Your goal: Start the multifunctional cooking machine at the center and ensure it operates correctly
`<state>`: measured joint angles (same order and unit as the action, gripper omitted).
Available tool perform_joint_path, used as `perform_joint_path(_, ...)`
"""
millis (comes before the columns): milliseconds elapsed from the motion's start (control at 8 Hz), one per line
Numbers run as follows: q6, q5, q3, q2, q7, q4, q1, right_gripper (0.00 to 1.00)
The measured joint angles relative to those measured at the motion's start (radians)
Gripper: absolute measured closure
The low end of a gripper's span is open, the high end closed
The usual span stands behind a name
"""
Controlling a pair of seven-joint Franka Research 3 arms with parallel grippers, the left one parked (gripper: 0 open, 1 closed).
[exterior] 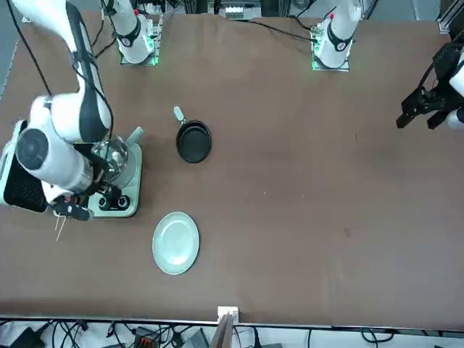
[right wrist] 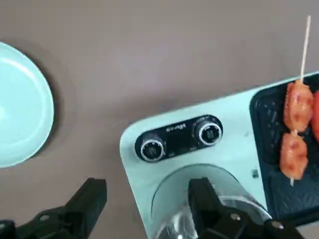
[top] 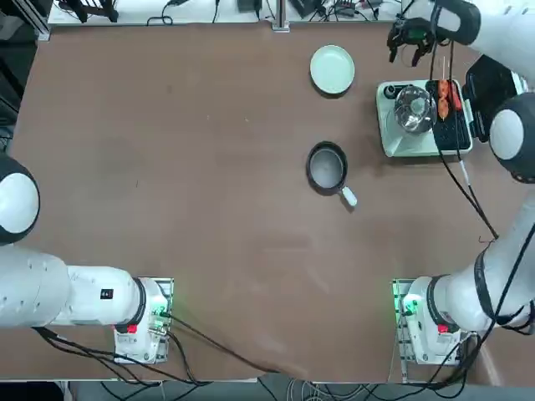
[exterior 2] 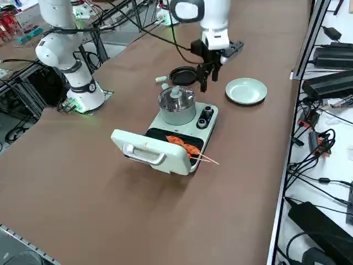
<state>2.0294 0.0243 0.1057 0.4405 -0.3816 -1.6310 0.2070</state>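
Pincer (right wrist: 148,185) was wide open and empty by the cooker (right wrist: 238,118), far right on the table, so I figured we were lining up, with a knob (right wrist: 209,133) to pinch and twist next.

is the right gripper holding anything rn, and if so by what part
Nothing is held: the right gripper is open above the table beside the cooking machine, with no object between its fingers.

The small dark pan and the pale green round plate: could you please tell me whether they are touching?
Apart: the top view shows bare tabletop between the pan and the plate.
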Motion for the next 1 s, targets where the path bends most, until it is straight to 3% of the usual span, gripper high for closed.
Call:
perform_joint_path(500, 0.068, -0.072, 0.003, 0.072, -0.011, 0.005, -0.012, 0.00)
perform_joint_path(1000, 0.075, -0.081, 0.004, 0.124, -0.012, 0.006, -0.026, 0.07)
